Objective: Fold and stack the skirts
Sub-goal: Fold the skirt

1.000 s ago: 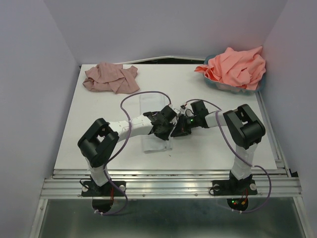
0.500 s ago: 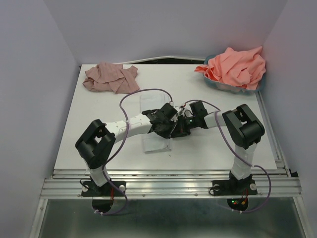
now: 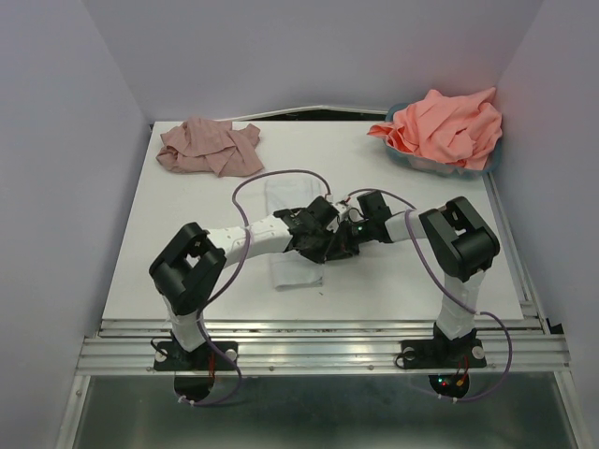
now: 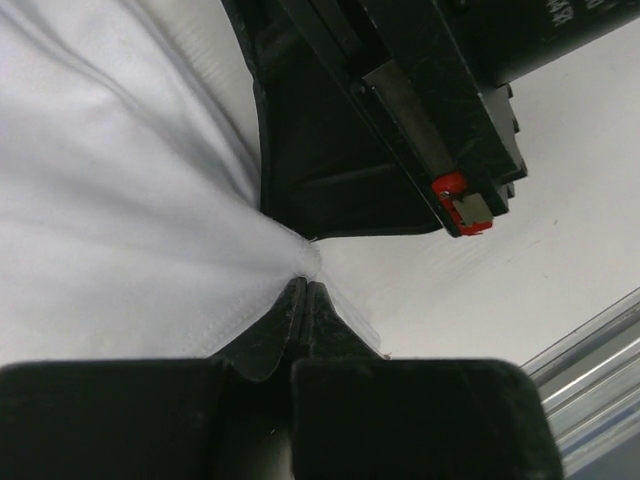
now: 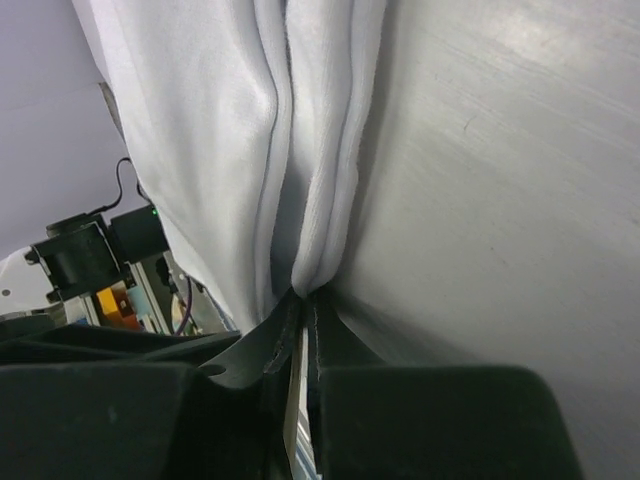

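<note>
A pale white-blue skirt (image 3: 298, 269) lies flat in the middle of the table. Both grippers meet at its right edge. My left gripper (image 3: 324, 247) is shut on a pinch of that white cloth (image 4: 120, 200), its fingertips (image 4: 305, 285) pressed together on the hem. The right gripper (image 3: 341, 245) faces it closely and is shut on a fold of the same skirt (image 5: 200, 130), as the right wrist view shows (image 5: 306, 296). A mauve-pink crinkly skirt (image 3: 209, 146) lies bunched at the back left. Coral-salmon cloth (image 3: 445, 126) is heaped at the back right.
The coral cloth fills a teal basket (image 3: 413, 160) at the table's back right corner. Purple cables loop over both arms above the pale skirt. Grey walls close in the left, back and right. A metal rail (image 3: 318, 351) runs along the near edge.
Both grippers have closed fully on the pale skirt's right edge. The left arm's elbow has shifted slightly; the skirt's right edge now looks drawn in under the grippers.
</note>
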Tool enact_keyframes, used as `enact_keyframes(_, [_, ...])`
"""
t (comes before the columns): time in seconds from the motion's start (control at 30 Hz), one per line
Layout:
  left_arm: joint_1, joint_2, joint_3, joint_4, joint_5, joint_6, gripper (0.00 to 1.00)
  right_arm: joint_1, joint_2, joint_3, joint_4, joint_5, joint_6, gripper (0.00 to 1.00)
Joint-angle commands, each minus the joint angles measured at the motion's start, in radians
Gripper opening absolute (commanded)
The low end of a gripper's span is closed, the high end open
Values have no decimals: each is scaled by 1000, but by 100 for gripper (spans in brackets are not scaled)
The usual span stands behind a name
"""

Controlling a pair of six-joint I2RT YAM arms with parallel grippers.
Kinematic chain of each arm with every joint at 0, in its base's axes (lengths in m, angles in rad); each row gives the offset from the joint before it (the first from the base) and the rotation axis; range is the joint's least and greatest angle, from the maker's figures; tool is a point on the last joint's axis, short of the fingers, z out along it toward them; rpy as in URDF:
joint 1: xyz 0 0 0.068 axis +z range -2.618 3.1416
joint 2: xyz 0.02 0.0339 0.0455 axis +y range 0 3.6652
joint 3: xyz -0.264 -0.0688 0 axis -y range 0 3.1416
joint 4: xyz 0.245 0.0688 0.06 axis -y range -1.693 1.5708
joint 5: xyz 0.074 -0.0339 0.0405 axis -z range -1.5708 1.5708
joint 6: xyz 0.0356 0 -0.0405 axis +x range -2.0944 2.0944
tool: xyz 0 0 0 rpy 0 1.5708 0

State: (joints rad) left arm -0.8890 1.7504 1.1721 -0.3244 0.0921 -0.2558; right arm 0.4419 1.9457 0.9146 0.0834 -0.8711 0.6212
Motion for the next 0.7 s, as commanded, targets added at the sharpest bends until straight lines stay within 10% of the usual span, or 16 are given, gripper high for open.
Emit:
enact_keyframes(0.0, [-10, 35, -14, 31, 18, 4, 9, 14, 1, 9, -22, 24, -58, 10])
enact_keyframes(0.3, [-10, -20, -40, 16, 31, 41, 32, 5, -27, 124, -289, 165, -170, 36])
enact_keyframes(0.67, [59, -264, 76, 27, -2, 104, 52, -130, -22, 295, -300, 208, -150, 34])
